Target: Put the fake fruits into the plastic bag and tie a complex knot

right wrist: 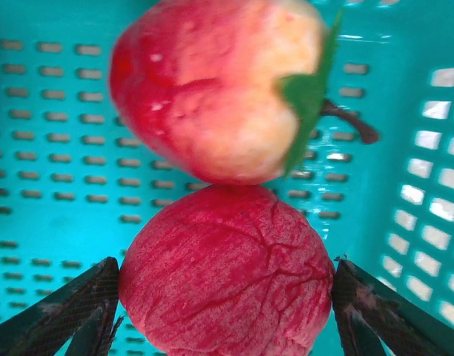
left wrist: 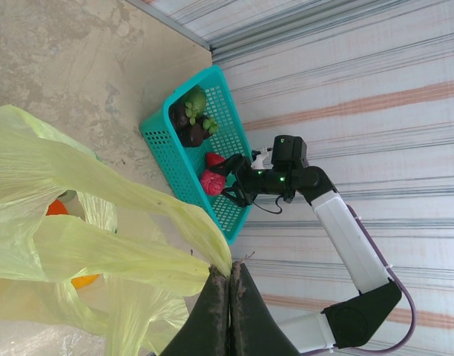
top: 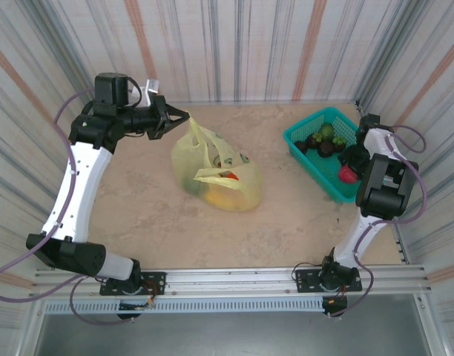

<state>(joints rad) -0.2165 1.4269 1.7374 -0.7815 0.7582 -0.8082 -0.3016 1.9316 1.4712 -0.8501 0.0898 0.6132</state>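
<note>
Plastic bag [top: 216, 174], thin, crinkled and translucent yellow-green, lies slumped mid-table with orange and red fruits [top: 225, 194] showing through its film. The left gripper [top: 184, 116] is pinched fully closed on one handle loop, pulling it taut toward the far left corner. A teal basket [top: 308, 127] with perforated walls sits at the table's far right corner, holding dark and green fruits [top: 321, 139]. Inside it the right gripper [right wrist: 227, 271] stands spread wide, a finger at each side of a round red fruit [right wrist: 219, 304] with crackled matte skin; whether it grips, I cannot tell. A glossy red-and-cream fruit [right wrist: 212, 89] with a green leaf touches it. The table [top: 138, 222] is mottled beige; striped corrugated walls [top: 249, 44] enclose it.
</note>
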